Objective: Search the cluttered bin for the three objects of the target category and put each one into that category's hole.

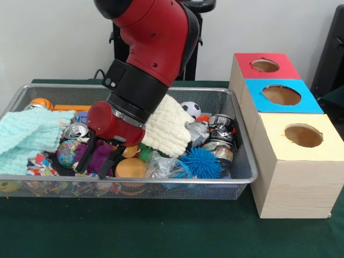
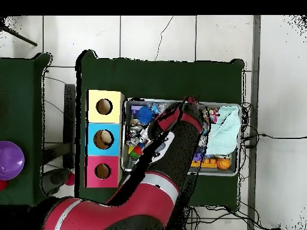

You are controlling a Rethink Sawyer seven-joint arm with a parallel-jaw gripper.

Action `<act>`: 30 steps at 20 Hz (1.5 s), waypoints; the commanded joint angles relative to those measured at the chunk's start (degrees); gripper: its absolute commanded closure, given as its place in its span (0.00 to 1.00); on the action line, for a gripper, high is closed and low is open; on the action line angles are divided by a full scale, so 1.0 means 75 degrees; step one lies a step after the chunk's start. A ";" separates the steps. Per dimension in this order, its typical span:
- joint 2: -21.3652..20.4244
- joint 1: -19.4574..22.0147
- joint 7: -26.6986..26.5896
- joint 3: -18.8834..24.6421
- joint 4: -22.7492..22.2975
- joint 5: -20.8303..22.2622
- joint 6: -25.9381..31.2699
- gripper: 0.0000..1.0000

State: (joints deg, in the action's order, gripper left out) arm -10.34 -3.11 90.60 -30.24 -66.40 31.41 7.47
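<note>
A wire mesh bin (image 1: 244,161) holds a heap of toys, cans and cloths. My gripper (image 1: 97,160) is lowered into its front left part, open, with one black finger on each side of a purple plush toy (image 1: 100,155). An orange ball (image 1: 130,168) lies just right of the fingers. A cream cloth (image 1: 167,127) is draped beside the wrist. Three boxes stand right of the bin, with a red hole (image 1: 265,65), a blue hole (image 1: 281,95) and a yellow hole (image 1: 303,135). In the overhead view the arm (image 2: 180,129) hides the gripper and the bin's middle.
A mint cloth (image 1: 27,134) covers the bin's left end. A blue spiky ball (image 1: 200,163), a soccer ball (image 1: 190,109), crushed cans (image 1: 220,124) and a clear plastic bag (image 1: 161,164) fill the right half. A purple bowl (image 2: 9,160) sits on a side table.
</note>
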 commanded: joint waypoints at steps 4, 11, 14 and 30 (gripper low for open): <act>0.0452 0.0158 0.1479 0.0496 0.0069 -0.0575 0.0043 0.00; 0.0128 0.0387 0.1166 0.0936 -0.0303 -0.0763 0.0324 0.00; 0.0127 0.0509 0.1061 0.1086 -0.0350 -0.0904 0.0632 0.00; -0.0407 0.0809 0.0667 0.1795 -0.0946 -0.1405 0.1798 0.00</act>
State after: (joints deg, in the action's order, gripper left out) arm -12.93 1.68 90.60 -26.37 -66.59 24.04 14.14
